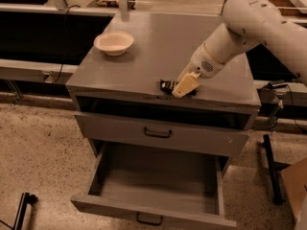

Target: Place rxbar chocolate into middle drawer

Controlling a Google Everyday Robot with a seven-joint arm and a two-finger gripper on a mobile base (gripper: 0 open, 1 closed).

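The rxbar chocolate (167, 86) is a small black bar lying on the grey cabinet top (158, 56) near its front edge; most of it is hidden behind my gripper. My gripper (183, 86) is on the end of the white arm, down at the cabinet top right over the bar. The middle drawer (158, 186) is pulled wide open below, with its black handle (149, 219) at the front, and holds nothing that I can see. The shallower drawer (158, 134) above it is closed.
A cream bowl (114, 42) stands at the back left of the cabinet top. A dark counter runs behind on both sides. A black stand leg (269, 169) is on the floor to the right, and a black object (21, 210) at the lower left.
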